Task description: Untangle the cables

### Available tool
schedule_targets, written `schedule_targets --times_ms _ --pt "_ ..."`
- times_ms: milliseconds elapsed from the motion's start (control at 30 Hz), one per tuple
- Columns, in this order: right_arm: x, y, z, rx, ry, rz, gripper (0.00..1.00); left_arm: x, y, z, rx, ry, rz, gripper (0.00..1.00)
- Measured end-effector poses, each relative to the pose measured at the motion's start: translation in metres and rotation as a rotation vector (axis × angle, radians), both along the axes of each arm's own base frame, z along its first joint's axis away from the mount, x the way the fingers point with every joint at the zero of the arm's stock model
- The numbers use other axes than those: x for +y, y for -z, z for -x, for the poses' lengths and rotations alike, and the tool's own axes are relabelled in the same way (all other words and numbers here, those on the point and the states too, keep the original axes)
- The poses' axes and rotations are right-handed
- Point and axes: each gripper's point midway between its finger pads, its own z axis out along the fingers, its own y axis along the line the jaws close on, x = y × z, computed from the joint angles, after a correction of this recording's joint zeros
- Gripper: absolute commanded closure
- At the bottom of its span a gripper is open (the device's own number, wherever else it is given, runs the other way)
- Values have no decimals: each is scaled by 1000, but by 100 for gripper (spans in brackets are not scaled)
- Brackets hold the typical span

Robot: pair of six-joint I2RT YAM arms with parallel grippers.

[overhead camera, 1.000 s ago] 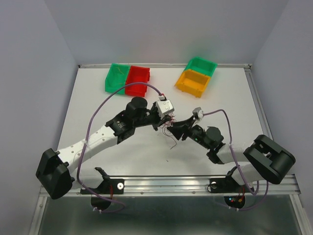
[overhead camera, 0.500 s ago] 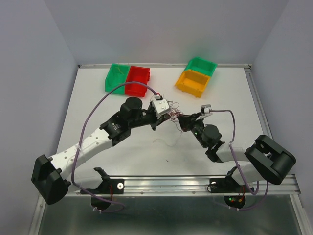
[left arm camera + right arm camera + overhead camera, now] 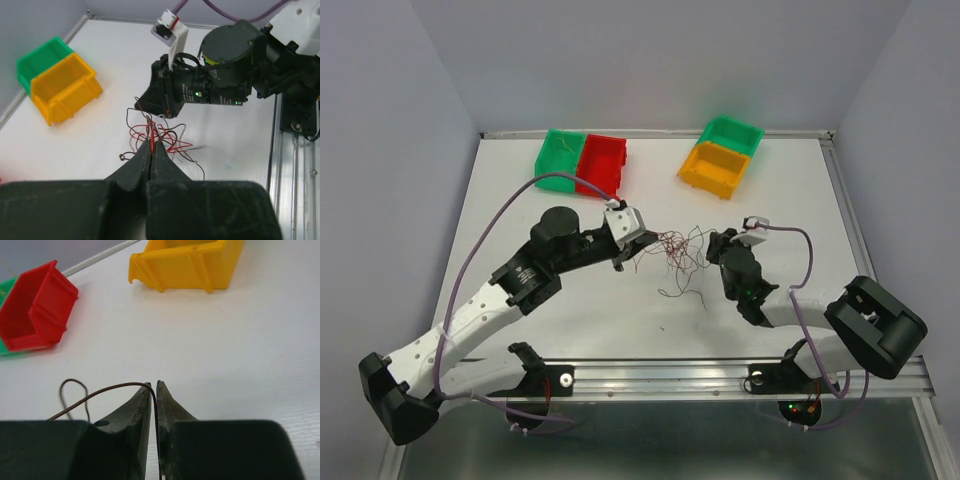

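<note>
**Tangle strung between both pincers, set for a sideways pull**

Top view: the cables [image 3: 678, 252] lie as a loose tangle near the middle of the table [image 3: 570, 320], strung between my two pincers. The left gripper [image 3: 638, 243] sits at the tangle's left end and the right gripper [image 3: 717, 247] at its right end. The long axis therefore runs left to right, and neither arm is nearer than the other. A few loose tails trail toward the near edge. The green bin [image 3: 558, 158] and red bin [image 3: 601, 163] at far left, and the orange bin [image 3: 718, 168] with a second green bin [image 3: 733, 134] at far right, stand well apart from the work.

Left wrist: my left fingers are pressed together on a red strand [image 3: 152, 134]. It rises from the tips into the bundle just ahead.

Right wrist: the tips are all but together, with a brown strand [image 3: 115, 387] pinched between them. It arcs off to the left, and the rest of the tangle is out of this view.

I judge the next move to be a pull apart along that left-right line. The white surface is flat, with bare room on both sides to draw into. Wire this thin could slip from either pinch or snag.
</note>
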Motion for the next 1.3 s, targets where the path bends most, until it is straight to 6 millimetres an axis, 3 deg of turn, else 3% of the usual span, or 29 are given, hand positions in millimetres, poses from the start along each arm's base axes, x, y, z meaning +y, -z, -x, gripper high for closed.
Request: schedule_targets --times_ms 200,267,333,467,567,700,800,833,867,967,1067,1100,1167,1200,1300 --pt "-21 9 4 53 88 46 89 44 -58 -15 -113 -252 149 100" --pt "-32 6 5 61 128 50 89 75 -84 -27 -160 -430 238 100" --pt "-47 -1 5 61 174 36 91 111 -96 -41 -186 -630 320 100" --pt "-87 -26 9 38 285 -15 91 173 -97 -57 -201 -956 410 100" --pt "-115 -58 20 -32 356 -86 92 197 -101 -62 -204 -1098 452 100" --pt "-129 -95 40 -124 365 -181 92 212 -103 -64 -205 -1188 489 100" --pt "-137 -112 53 -168 359 -204 46 213 -99 -65 -204 -1198 493 100" --pt "-139 -113 57 -166 350 -179 22 212 -98 -65 -206 -1194 494 100" --pt "-140 -112 59 -157 338 -144 16 212 -99 -65 -211 -1182 502 100" --pt "-108 -115 56 -136 110 -39 10 201 -102 -61 -228 -1095 517 100" --pt "-58 -129 54 -143 -170 22 8 183 -107 -56 -238 -978 532 100" --pt "-32 -140 56 -158 -314 41 8 174 -108 -55 -238 -931 534 100" --pt "0 -154 54 -163 -478 71 8 163 -104 -55 -234 -878 520 100" --pt "17 -170 55 -194 -570 81 8 158 -102 -55 -232 -854 514 100" --pt "57 -188 51 -233 -739 105 9 143 -94 -52 -225 -779 488 100"
